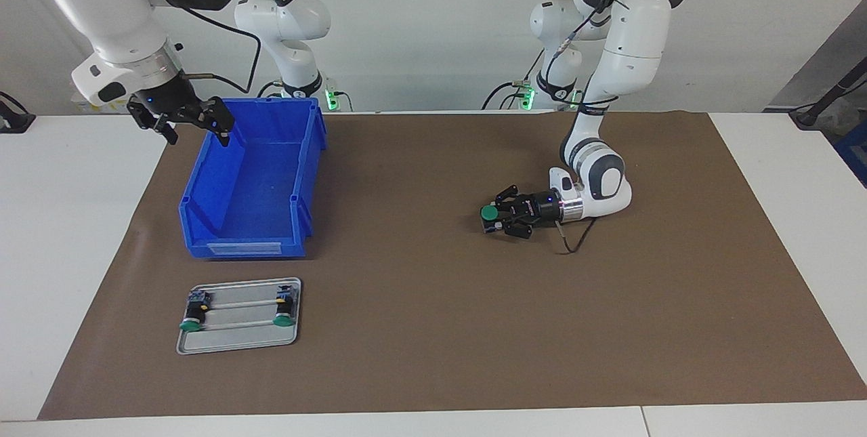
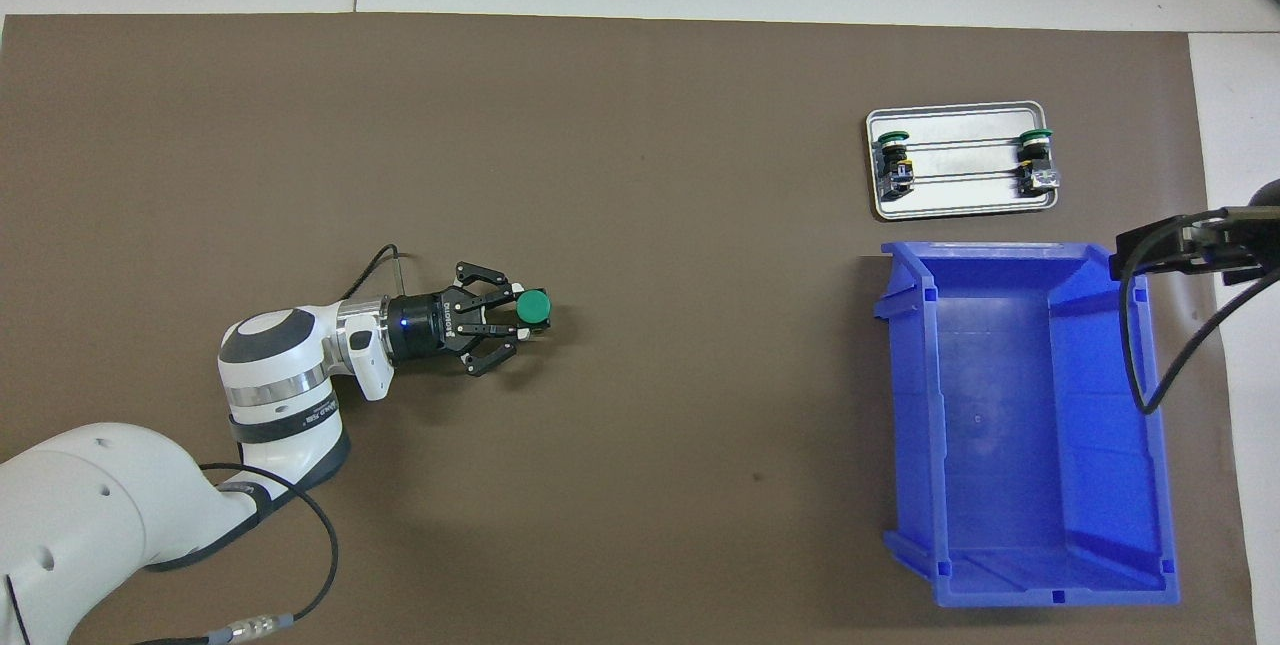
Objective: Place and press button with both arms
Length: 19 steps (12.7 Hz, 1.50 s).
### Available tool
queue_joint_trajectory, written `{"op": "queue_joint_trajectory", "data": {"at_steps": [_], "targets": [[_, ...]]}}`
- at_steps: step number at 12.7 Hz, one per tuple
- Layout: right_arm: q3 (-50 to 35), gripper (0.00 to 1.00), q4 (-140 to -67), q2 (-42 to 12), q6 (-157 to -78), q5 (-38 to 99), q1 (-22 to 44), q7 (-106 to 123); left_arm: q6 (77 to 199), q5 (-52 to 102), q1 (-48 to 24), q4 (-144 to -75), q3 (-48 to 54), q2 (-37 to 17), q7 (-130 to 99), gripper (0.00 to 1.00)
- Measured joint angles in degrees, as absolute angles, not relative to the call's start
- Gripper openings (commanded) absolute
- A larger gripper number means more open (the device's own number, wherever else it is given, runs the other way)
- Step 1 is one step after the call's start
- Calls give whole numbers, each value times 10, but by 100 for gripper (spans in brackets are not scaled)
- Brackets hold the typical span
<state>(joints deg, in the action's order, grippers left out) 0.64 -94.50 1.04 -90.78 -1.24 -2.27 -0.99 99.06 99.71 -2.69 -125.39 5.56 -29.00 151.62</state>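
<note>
A button (image 1: 488, 211) with a green cap stands upright on the brown mat toward the left arm's end of the table. My left gripper (image 1: 493, 217) lies low and level on the mat, shut on the button's dark body under the cap. From overhead, the button (image 2: 533, 304) sits between the fingers of the left gripper (image 2: 522, 313). My right gripper (image 1: 196, 127) hangs open and holds nothing, over the rim of the blue bin at the right arm's end.
The blue bin (image 1: 254, 247) stands on the mat, with nothing in it. A small metal tray (image 1: 237, 344) lies farther from the robots than the bin. Two more green-capped buttons (image 1: 192, 320) (image 1: 283, 315) lie on their sides in the tray.
</note>
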Motion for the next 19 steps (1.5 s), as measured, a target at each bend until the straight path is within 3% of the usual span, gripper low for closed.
{"op": "queue_joint_trajectory", "data": {"at_steps": [3, 5, 7, 19], "targets": [[6, 100, -945, 10, -908, -12, -23, -10, 995, 996, -27, -1255, 54, -290, 1516, 59], [6, 100, -945, 10, -908, -12, -23, -10, 995, 995, -27, -1256, 54, -290, 1516, 74], [6, 100, -945, 10, -909, -12, -23, -10, 996, 995, -27, -1258, 54, -290, 1516, 97], [6, 100, -945, 10, -909, -12, -23, -10, 1015, 993, -27, -1259, 54, -290, 1500, 99]]}}
